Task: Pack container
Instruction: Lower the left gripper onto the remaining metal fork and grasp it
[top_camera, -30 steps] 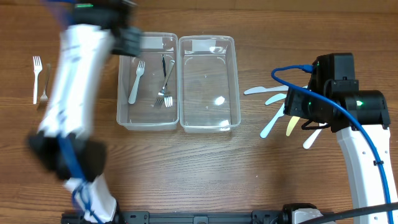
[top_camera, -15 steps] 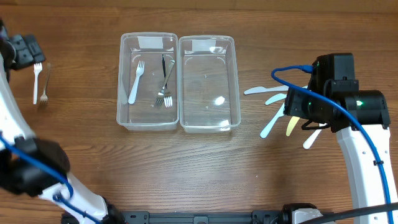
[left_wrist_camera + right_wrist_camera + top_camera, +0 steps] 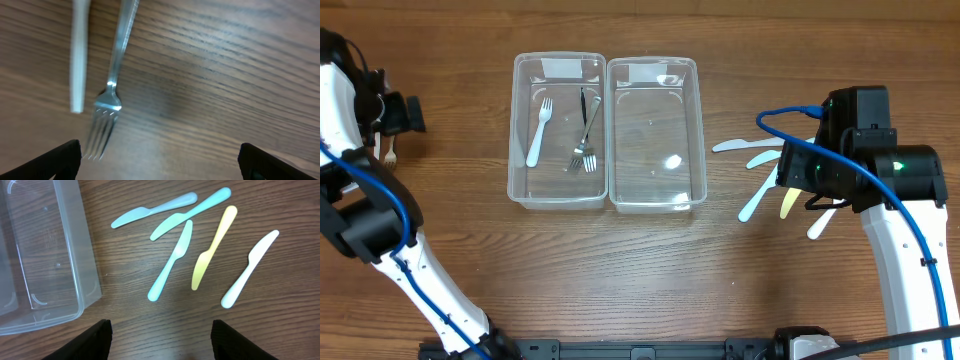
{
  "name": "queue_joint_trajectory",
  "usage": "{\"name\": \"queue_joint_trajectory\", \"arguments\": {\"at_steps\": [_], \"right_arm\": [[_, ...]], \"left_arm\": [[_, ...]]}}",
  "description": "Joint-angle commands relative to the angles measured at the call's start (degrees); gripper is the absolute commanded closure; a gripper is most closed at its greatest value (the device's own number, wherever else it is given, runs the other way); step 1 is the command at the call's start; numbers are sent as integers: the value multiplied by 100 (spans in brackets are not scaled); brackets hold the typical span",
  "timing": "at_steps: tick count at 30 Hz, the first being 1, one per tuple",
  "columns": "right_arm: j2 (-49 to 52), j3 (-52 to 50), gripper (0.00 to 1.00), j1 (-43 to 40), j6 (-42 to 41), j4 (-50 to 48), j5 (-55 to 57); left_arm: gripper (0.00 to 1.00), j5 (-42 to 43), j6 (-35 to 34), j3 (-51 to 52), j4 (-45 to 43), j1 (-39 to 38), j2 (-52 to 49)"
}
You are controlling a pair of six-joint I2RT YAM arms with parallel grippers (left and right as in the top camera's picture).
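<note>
At the far left of the wooden table (image 3: pixel 620 280), the left gripper (image 3: pixel 161 162) is held low over two forks lying side by side on the wood: a white plastic fork (image 3: pixel 80 50), of which only the handle is seen, and a silver metal fork (image 3: pixel 112 97) with its tines pointing toward the camera. Its jaws are spread wide, and nothing is held.

Near the table's middle, two clear plastic rectangular containers are set touching. In the left container (image 3: pixel 558 203) a white plastic fork (image 3: pixel 538 135) and crossed metal forks (image 3: pixel 585 145) are seen. The right container (image 3: pixel 655 207) is placed just beside five plastic knives: pale blue (image 3: pixel 152 211), mint green (image 3: pixel 190 214), light blue (image 3: pixel 171 262), yellow (image 3: pixel 214 247) and white (image 3: pixel 249 269).

Above these the right gripper (image 3: pixel 160 342) is held with jaws parted, and nothing is gripped.
</note>
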State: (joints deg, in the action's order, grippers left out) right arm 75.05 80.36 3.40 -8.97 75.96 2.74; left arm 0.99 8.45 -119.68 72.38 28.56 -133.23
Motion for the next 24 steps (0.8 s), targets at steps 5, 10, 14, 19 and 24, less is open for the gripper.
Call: {"name": "queue_joint_trajectory", "arguments": {"at_steps": [5,10,14,19,24], "right_arm": [[-94,146,34,-15,-2,0,-24],[-94,146,34,-15,-2,7,-24],[-94,146,34,-15,-2,7,-26],[-94,146,34,-15,-4,4,-26],[-94,146,34,-15,-4,7,-26]], "left_arm": [[0,-11,181,-7,-175,46,-404],[0,-15,188,-7,-367,46,-404],[0,-129,186,-7,-501,46,-415],[0,-291,186,-4,-612,46,-431],[0,-293,188,-4,-734,44,-442]]}}
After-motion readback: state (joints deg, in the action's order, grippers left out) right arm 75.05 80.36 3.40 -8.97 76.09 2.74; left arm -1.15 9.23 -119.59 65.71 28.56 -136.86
